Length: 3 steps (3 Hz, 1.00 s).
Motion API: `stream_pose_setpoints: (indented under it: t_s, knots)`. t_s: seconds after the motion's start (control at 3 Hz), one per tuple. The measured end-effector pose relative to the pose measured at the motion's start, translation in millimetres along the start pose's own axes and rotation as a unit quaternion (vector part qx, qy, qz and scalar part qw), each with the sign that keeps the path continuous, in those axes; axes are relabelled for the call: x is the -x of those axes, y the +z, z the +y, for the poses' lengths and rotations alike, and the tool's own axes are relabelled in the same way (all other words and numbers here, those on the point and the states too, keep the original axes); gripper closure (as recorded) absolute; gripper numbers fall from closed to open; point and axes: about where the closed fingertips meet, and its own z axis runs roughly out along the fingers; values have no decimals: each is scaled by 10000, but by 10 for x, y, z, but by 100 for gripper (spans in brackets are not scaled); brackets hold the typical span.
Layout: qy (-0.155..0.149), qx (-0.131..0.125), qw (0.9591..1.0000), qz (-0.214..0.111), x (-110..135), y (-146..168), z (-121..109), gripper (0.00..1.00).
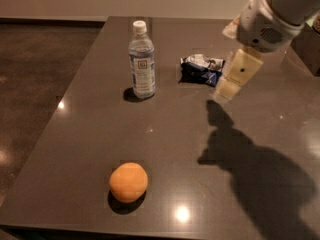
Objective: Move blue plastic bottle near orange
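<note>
Tall clear bluish plastic bottle (141, 59): standing at 11 o'clock on dark grey bench (90, 129). Round matte orange fruit (128, 182): sitting at 7 o'clock. My tool (223, 90): hovering at 2 o'clock; not clenched, but open. Risk I am foreseeing: high glancing contact toppling bottle.

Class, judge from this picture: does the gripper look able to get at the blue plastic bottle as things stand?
Probably yes. The gripper hangs above the table, right of the upright blue plastic bottle. Only the low snack bag lies roughly between them; the orange sits far nearer the camera.
</note>
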Motion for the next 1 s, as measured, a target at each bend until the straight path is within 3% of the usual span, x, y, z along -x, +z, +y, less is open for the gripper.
stream_pose_setpoints:
  t_s: [0.33,1.0]
  knots:
    - [-78,130,9988,-465,418,304,-63,0]
    - [-125,258,9943,-1022,1124,785,-171,0]
